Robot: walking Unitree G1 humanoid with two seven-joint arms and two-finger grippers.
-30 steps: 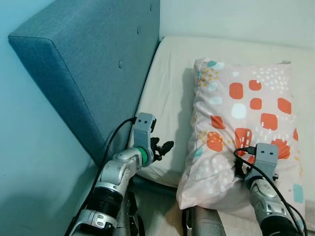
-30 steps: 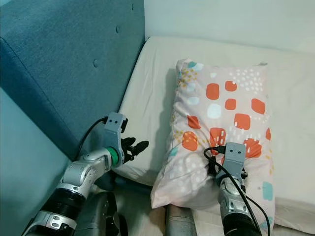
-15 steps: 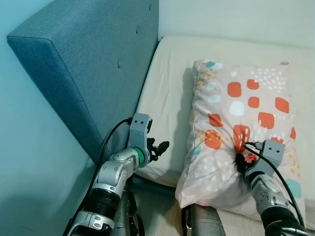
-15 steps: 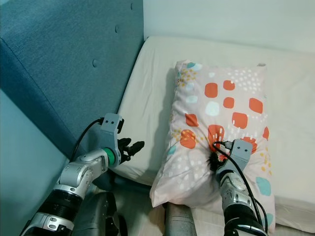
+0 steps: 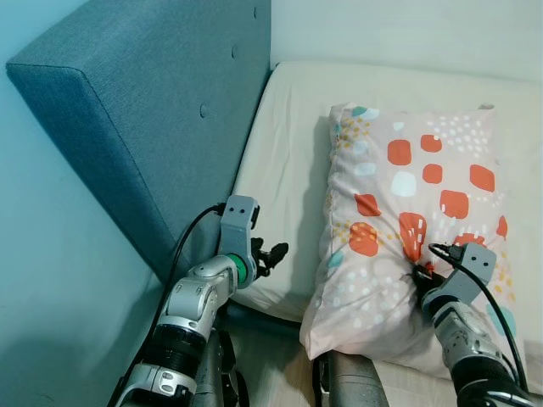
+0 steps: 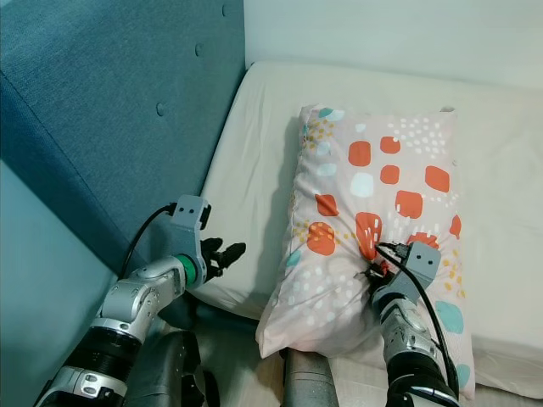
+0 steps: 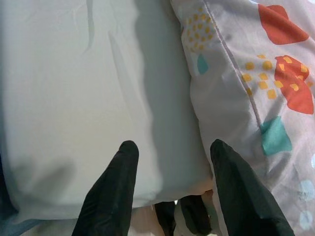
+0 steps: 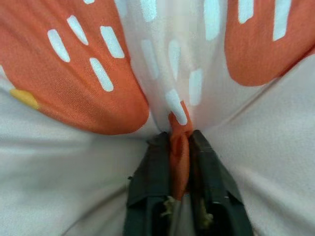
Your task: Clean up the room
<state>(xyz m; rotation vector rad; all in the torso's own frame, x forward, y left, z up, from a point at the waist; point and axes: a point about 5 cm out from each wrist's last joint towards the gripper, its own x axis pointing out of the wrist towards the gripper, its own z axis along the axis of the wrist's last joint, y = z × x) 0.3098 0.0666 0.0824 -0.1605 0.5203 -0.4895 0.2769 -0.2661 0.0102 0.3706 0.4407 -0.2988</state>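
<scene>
A patterned pillow (image 5: 416, 220) with orange, blue and white patches lies on the cream mattress (image 5: 288, 170), its near end overhanging the bed's front edge. My right gripper (image 5: 422, 276) is shut on a pinched fold of the pillow's cover near that end; the fold sits between the fingers (image 8: 152, 187) in the right wrist view. My left gripper (image 5: 270, 253) is open with nothing in it, over the mattress's front left corner, a short way left of the pillow (image 7: 256, 73). Its two black fingers (image 7: 118, 187) stand apart above the sheet.
A teal upholstered headboard (image 5: 161, 119) rises on the left, close to my left arm. A pale wall runs behind the bed. The mattress's front edge (image 5: 271, 301) lies just before my body.
My right gripper has pulled the pinched pillow cover slightly right, bunching the fabric. The left gripper has drifted a little lower. The camera has shifted slightly.
</scene>
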